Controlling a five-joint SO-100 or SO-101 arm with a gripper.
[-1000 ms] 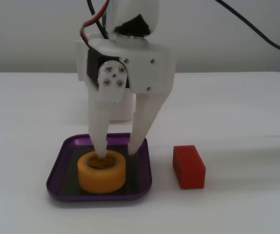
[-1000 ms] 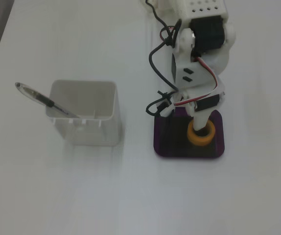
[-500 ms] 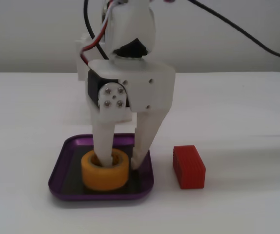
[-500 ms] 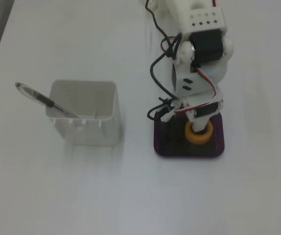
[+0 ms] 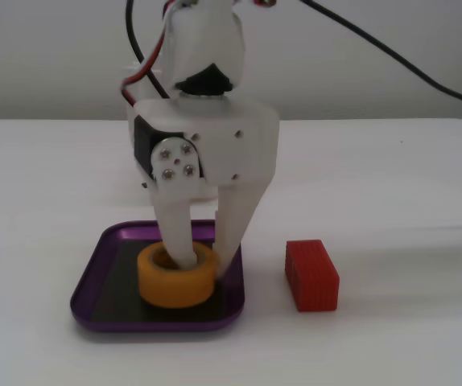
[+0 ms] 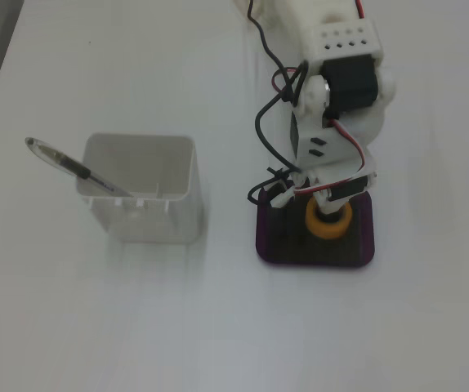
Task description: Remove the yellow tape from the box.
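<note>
The yellow tape (image 5: 167, 285) lies flat in the purple box (image 5: 94, 310), right of its middle in a fixed view. My gripper (image 5: 205, 261) comes straight down onto it. One white finger (image 5: 179, 233) stands inside the roll's hollow centre and the other finger (image 5: 229, 233) stands against its outer right side, so the jaws pinch the roll's wall. The roll still rests on the box's dark bottom. From above in the other fixed view, the gripper (image 6: 330, 214) covers part of the tape (image 6: 338, 229) inside the box (image 6: 275, 245).
A red ribbed block (image 5: 312, 275) stands on the white table just right of the box. A tall white container (image 6: 140, 196) with a pen (image 6: 63, 159) leaning out of it stands to the left of the box in the view from above.
</note>
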